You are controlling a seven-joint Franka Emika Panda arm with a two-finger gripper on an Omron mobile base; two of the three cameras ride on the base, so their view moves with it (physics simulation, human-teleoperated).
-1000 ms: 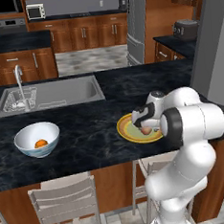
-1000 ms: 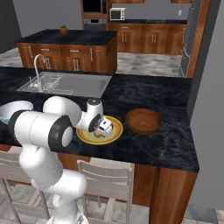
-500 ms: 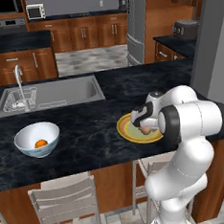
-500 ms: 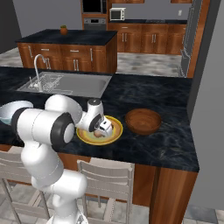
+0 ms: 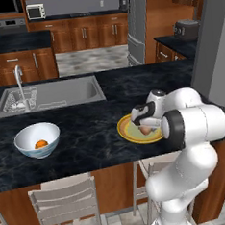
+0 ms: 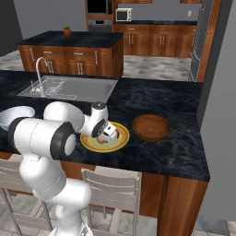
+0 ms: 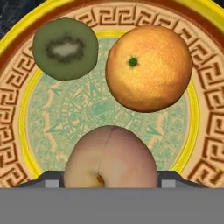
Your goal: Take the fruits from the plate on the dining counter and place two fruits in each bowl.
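Claw lowered over the plate, little changed from half a second ago.

The claw (image 7: 109, 183) is set astride the peach (image 7: 110, 158), jaws apart; beyond it on the plate (image 7: 205, 109) lie the kiwi (image 7: 65, 47) and orange (image 7: 148, 66).

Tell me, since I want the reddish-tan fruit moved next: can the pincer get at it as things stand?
Probably yes. In the hand view the reddish-tan fruit sits right between the pincer tips, with nothing over it. The orange fruit and the green fruit lie farther along the plate, clear of it.
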